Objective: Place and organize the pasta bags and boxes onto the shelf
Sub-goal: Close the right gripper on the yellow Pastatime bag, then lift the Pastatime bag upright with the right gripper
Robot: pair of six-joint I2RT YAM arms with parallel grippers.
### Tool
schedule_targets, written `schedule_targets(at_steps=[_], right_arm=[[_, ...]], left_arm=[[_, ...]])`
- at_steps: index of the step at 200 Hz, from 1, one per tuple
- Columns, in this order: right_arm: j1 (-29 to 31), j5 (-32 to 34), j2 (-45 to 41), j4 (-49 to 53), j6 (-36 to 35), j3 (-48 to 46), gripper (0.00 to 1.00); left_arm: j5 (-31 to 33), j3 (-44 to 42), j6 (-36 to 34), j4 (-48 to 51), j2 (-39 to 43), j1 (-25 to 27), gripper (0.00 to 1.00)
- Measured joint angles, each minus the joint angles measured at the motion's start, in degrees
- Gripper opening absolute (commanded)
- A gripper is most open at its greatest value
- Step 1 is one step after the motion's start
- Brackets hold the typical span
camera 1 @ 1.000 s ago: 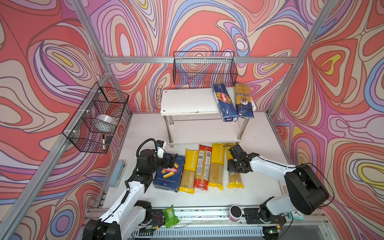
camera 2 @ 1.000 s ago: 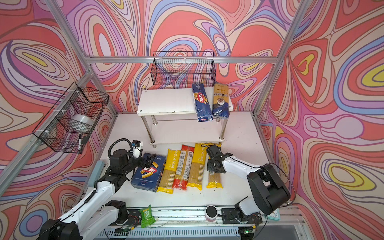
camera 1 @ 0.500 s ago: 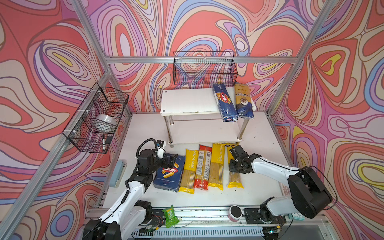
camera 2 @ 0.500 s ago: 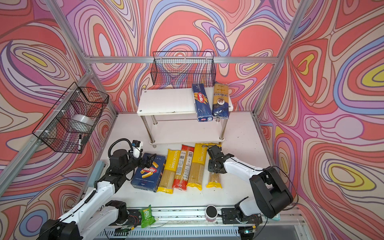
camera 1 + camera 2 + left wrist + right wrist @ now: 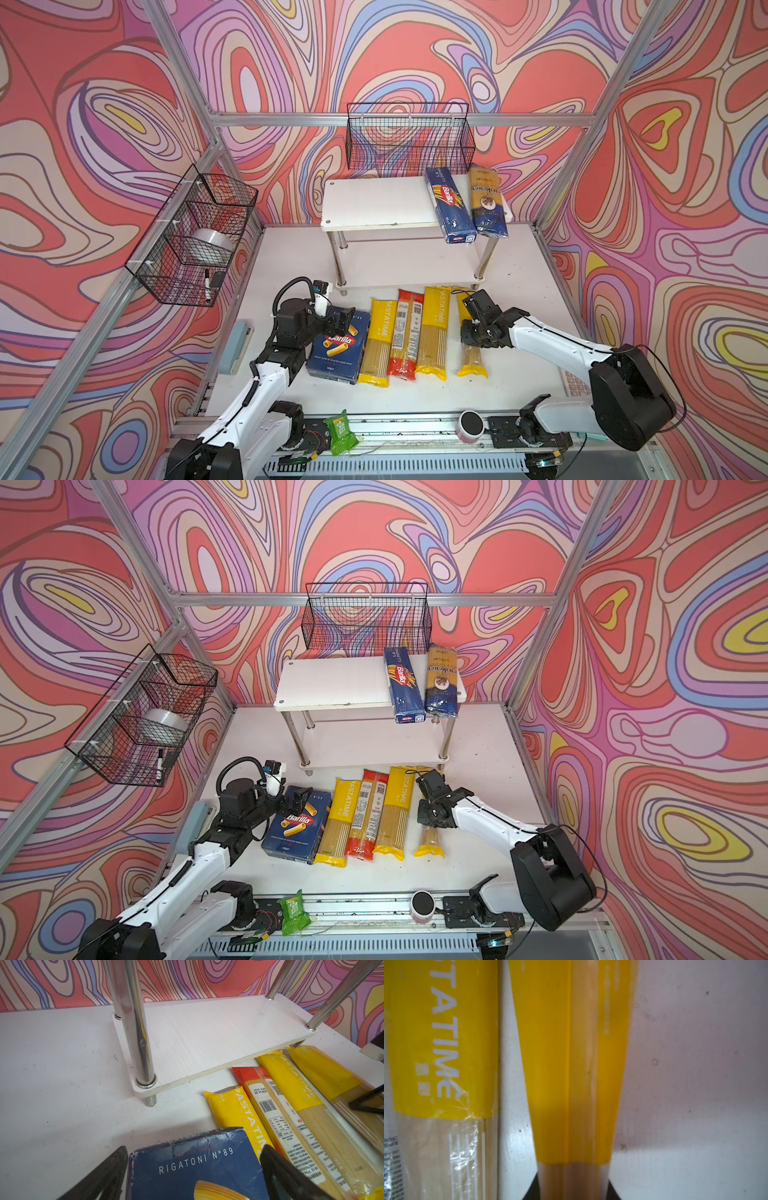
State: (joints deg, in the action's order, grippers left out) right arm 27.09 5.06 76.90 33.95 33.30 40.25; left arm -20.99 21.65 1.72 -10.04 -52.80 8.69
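Right pincer (image 5: 473, 341) is clamped crosswise on the end bag (image 5: 471, 363), its fingertips (image 5: 532, 1193) pressing both sides in the wrist view; this arm is plainly the nearer one. Bench (image 5: 519, 266) lies bare to the bag's right, so there is room to swing out. The shelf (image 5: 374, 203) stands straight ahead, beyond the bag's far end, and the bag's long axis points at it; its lower board is bare, its top board bare on the left, with the spaghetti box (image 5: 449, 205) and blue bag (image 5: 487, 203) side by side at the right, overhanging the front edge. I judge the front right leg (image 5: 480, 266), near the bag's tip, the thing to clear. Rigatoni box (image 5: 337, 349) lies leftmost, left pincer (image 5: 340, 320) spread astride its far end; three bags (image 5: 405, 336) lie between.
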Motion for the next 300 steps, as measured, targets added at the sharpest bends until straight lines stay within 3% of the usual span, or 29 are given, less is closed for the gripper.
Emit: schedule_targets(at_steps=[39,162,231,300], right_arm=[[0.0,-2.7,-3.0,3.5,-1.3,0.7,0.08],[1.9,-15.7,-10.9,4.4,-8.4,8.4,0.04],[11.8,-18.1,-10.9,4.3,-9.9,13.1,0.04],[16.3,-19.8,-8.3,4.0,-10.8,24.4,0.04]], left_arm=[[0.0,0.0,0.0,0.0,0.0,0.0,1.0],[0.0,0.0,0.0,0.0,0.0,0.0,1.0],[0.0,0.0,0.0,0.0,0.0,0.0,1.0],[0.0,0.0,0.0,0.0,0.0,0.0,1.0]])
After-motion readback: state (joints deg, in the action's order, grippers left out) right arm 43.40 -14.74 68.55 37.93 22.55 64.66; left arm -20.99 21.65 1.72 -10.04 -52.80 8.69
